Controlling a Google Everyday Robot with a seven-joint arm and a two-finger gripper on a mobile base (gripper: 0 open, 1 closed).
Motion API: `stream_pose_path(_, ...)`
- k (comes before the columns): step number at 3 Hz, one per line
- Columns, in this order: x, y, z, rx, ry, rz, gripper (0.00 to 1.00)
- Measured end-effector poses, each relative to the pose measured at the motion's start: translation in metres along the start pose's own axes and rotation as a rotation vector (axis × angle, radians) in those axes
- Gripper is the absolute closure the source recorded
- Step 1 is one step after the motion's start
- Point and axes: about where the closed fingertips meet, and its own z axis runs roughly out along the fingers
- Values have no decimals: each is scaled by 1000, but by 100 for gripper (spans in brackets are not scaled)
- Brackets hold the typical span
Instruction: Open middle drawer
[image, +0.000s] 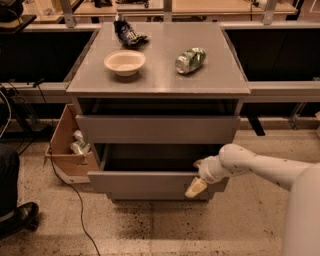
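Observation:
The grey cabinet (158, 85) stands in the middle of the camera view. The middle drawer (145, 184) is pulled out toward me, its flat grey front low and its dark interior showing behind it. My gripper (197, 182) hangs over the top edge of that front at its right end, on the end of my white arm (260, 167) that reaches in from the right. The drawer above it (157, 129) stays partly open.
On the cabinet top lie a white bowl (125, 62), a crushed green can (190, 60) and a dark bag (128, 33). A cardboard box (70, 147) with cans stands at the cabinet's left. A cable (75, 210) runs over the floor, and a person's shoe (17, 217) is at the far left.

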Motion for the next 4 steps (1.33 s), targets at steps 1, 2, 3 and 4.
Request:
stream_pose_path(1,6,56,-30,-86,0,-16,16)
stream_pose_path(2,11,91,-44,-156,7,-24,38)
stream_pose_path(3,7,104,-57,-180,13,-51,68)
stream_pose_path(4,-3,92,-69,-145,17,-83,57)
